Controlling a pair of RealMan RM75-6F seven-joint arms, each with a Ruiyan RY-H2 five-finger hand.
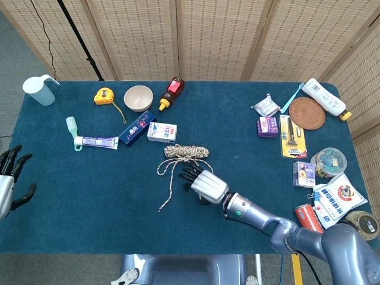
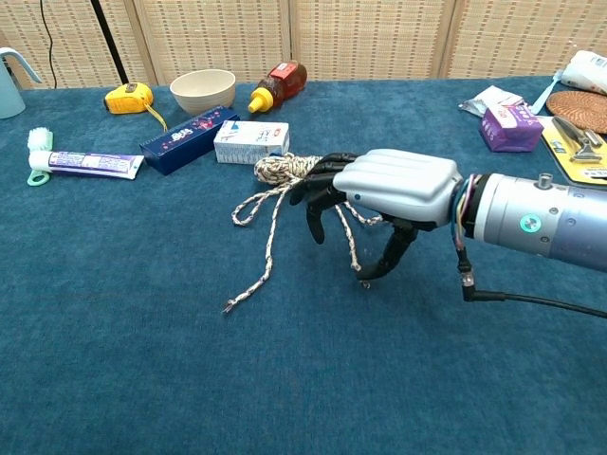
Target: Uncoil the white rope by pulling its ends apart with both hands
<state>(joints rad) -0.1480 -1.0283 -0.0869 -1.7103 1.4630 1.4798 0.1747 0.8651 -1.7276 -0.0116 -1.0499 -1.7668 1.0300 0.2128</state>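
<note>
**Right robot hand over the rope's loose ends**

The white rope lay coiled mid-desk. At its 5 o'clock, the right robot hand hovered, fingers spread, gripping nothing visible. The left robot hand waited open at the desk's 9 o'clock edge.

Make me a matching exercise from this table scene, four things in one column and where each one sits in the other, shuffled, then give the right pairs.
Things
1. white rope
2. right hand
3. left hand
4. white pitcher

Places
A. far left corner of the table
B. over the table's left edge, away from the rope
C. mid-table, bundled, loose ends trailing toward the near edge
D. just nearer than the rope bundle, fingers spread over its loose strands

Pairs: 1-C, 2-D, 3-B, 4-A
</note>
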